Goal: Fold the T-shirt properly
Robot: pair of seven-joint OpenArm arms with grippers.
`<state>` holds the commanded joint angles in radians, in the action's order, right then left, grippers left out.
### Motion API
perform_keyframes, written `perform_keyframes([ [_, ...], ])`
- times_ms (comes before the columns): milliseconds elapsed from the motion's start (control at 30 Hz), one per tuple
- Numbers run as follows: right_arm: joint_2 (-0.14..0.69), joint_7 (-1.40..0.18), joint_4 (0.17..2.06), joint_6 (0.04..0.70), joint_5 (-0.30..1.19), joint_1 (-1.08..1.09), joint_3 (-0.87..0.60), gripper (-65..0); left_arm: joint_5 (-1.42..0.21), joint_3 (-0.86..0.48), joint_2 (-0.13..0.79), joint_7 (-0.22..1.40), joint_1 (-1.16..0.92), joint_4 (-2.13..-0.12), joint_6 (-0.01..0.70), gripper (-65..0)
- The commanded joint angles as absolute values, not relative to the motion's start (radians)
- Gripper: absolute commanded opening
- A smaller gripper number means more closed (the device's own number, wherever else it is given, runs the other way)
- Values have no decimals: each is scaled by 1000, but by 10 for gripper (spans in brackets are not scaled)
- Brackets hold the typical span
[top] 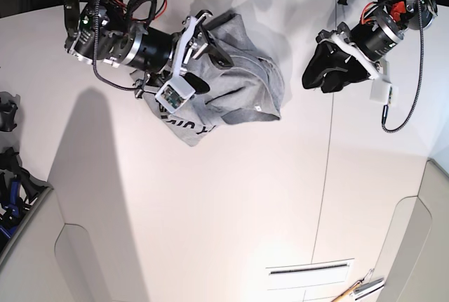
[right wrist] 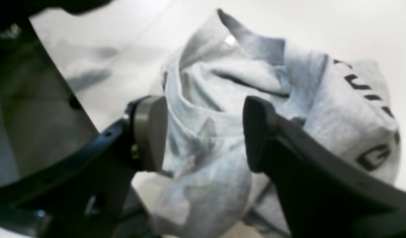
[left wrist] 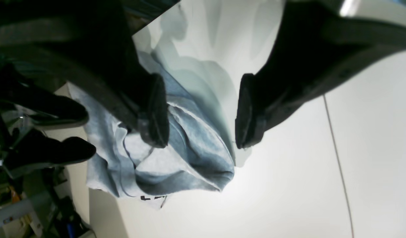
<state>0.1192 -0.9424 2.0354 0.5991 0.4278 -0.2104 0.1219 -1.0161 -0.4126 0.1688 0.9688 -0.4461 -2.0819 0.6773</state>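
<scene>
The T-shirt [top: 245, 88] lies crumpled in a grey heap at the back of the white table [top: 210, 211], with black lettering [top: 186, 128] showing on its near edge. My right gripper [top: 210, 60] is down on the heap, open. In the right wrist view its fingers [right wrist: 150, 132] straddle a bunched ridge of T-shirt [right wrist: 203, 138] fabric without pinching it. My left gripper [top: 319, 77] hangs open to the right of the shirt, apart from it. In the left wrist view the left gripper [left wrist: 201, 112] frames the T-shirt [left wrist: 196, 152] beyond it, with nothing between the fingers.
A thin seam [top: 326, 175] runs front to back across the table right of centre. A slot plate [top: 309, 270] and small tools [top: 361, 289] sit at the front right. Dark equipment [top: 8, 168] stands beyond the table's left edge. A white block on a cable [top: 384, 95] dangles from the left arm.
</scene>
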Motion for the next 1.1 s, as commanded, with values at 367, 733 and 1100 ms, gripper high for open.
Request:
perform_keyframes([
  [367, 218, -838, 1934, 573, 348, -211, 289, -650, -1016, -413, 169, 973, -448, -2082, 677, -296],
  [733, 218, -1056, 2111, 588, 656, -215, 290, -650, -982, -413, 169, 954, -448, -2082, 677, -296],
  [1100, 218, -1042, 2111, 591, 695, -232, 285, -381, -989, -413, 169, 939, -446, -2082, 677, -296],
])
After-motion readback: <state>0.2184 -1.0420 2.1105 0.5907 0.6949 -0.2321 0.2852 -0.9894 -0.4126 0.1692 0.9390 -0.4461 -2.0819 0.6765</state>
